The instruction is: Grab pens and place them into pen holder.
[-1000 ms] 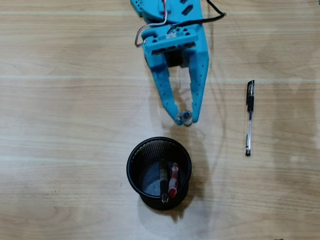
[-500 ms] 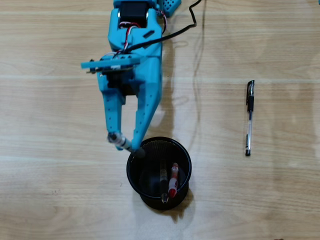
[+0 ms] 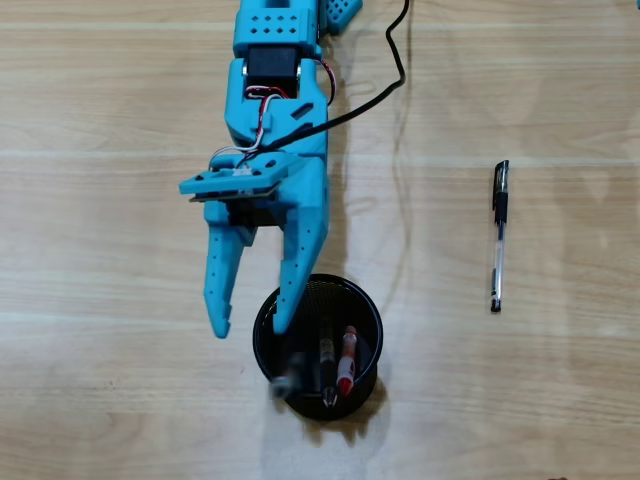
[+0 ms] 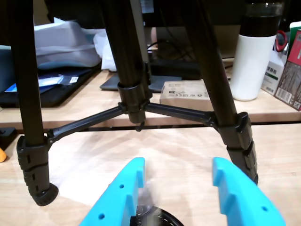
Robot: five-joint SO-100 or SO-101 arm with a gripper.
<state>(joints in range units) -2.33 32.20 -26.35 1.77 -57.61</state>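
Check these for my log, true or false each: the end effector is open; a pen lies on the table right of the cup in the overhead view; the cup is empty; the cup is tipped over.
1. The end effector is open: true; its blue fingers stand apart.
2. A pen lies on the table right of the cup: true.
3. The cup is empty: false; a dark pen and a red pen stand inside, with a blurred one at its near rim.
4. The cup is tipped over: false; it stands upright.

Blue end effector (image 3: 247, 329); black mesh pen holder (image 3: 370, 305); red pen (image 3: 346, 361).
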